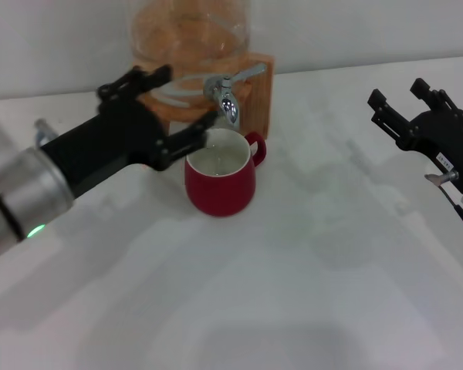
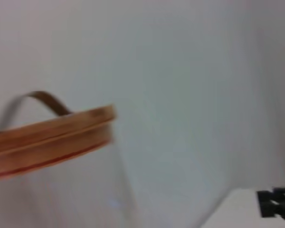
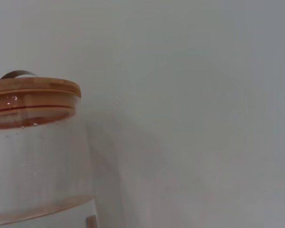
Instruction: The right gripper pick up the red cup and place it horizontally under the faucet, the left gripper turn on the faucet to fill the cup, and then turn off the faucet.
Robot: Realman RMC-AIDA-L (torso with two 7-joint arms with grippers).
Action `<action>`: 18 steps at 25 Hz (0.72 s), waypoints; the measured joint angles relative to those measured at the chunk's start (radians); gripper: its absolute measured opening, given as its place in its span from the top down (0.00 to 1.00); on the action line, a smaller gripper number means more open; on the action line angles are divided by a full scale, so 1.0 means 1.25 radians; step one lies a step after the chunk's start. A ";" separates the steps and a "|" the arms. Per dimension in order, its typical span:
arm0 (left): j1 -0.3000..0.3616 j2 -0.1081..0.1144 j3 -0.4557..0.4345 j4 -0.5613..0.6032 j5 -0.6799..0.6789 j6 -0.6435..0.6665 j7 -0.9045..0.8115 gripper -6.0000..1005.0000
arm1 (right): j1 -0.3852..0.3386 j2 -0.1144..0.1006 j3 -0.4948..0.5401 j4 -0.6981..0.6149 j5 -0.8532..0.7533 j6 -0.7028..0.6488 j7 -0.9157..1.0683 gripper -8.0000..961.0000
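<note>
The red cup (image 1: 220,181) stands upright on the white table, directly below the spout of the chrome faucet (image 1: 227,100), and clear liquid shows inside it. The faucet is fixed to a glass jar (image 1: 189,35) on a wooden stand (image 1: 258,96), its lever pointing right. My left gripper (image 1: 189,96) is open just left of the faucet, one finger over the cup's rim and nothing between its fingers. My right gripper (image 1: 399,92) hangs open and empty at the far right, well away from the cup.
The jar's wooden lid (image 2: 52,133) shows in the left wrist view, with a black part of the other gripper (image 2: 275,202) at the corner. The right wrist view shows the lid (image 3: 33,97) and the glass wall. A white wall stands behind.
</note>
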 joint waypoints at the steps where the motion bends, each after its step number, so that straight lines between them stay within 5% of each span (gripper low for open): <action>1: 0.022 -0.001 0.003 -0.003 -0.040 0.000 0.030 0.18 | 0.001 0.000 0.000 0.000 -0.001 0.000 -0.001 0.13; 10: 0.164 0.000 0.049 -0.071 -0.430 -0.011 0.366 0.18 | -0.001 -0.001 0.005 0.000 0.002 -0.001 -0.020 0.13; 18: 0.171 0.000 -0.010 -0.216 -0.669 -0.134 0.450 0.18 | 0.006 0.001 0.048 0.000 0.005 0.002 -0.040 0.13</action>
